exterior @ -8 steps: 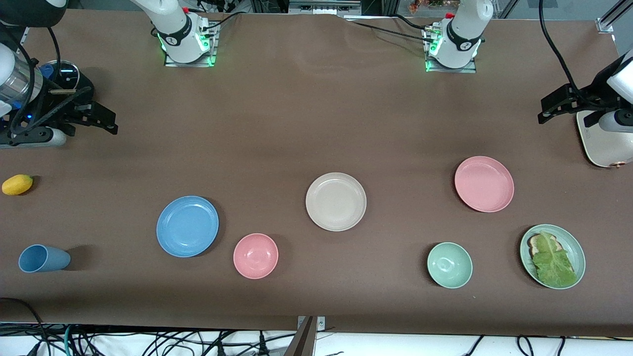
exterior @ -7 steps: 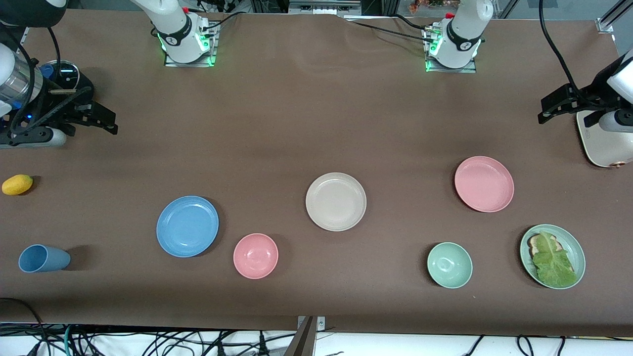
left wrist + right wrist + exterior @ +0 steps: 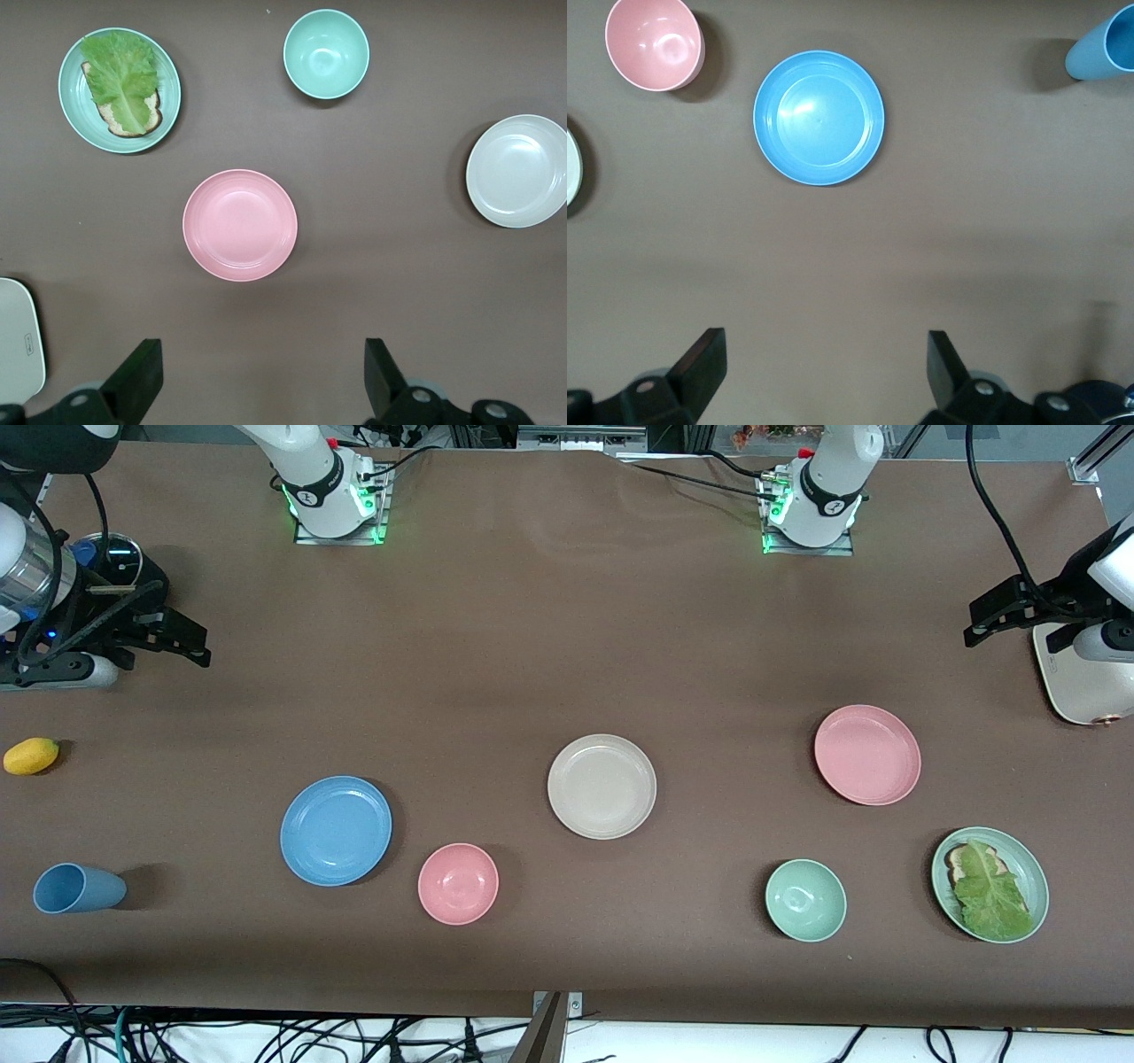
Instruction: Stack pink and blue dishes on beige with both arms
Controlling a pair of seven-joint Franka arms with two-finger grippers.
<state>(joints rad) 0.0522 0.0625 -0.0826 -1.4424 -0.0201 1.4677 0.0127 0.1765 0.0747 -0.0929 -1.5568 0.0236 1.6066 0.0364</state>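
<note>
Plates lie apart on a brown surface (image 3: 532,646) in the front view, none stacked yet. The beige plate (image 3: 601,786) sits mid-surface. The blue plate (image 3: 336,831) lies toward the right arm's end, slightly nearer the camera, just beside a pink bowl (image 3: 458,883). The pink plate (image 3: 867,755) lies toward the left arm's end, slightly farther from the camera. Both arms wait at the surface's ends: the right end effector (image 3: 182,642) and the left end effector (image 3: 983,624) each hold nothing.

In the left wrist view, the left end effector (image 3: 257,381) stands spread wide above bare surface, with the pink plate directly ahead. A green bowl (image 3: 326,53) and a green plate with lettuce (image 3: 120,88) lie close by.

In the right wrist view, the right end effector (image 3: 824,376) is likewise spread and empty, the blue plate ahead.

A good start would likely be each arm descending on its plate's nearest rim, one finger under the edge, avoiding the neighbouring bowls, then taking turns over the beige plate.
</note>
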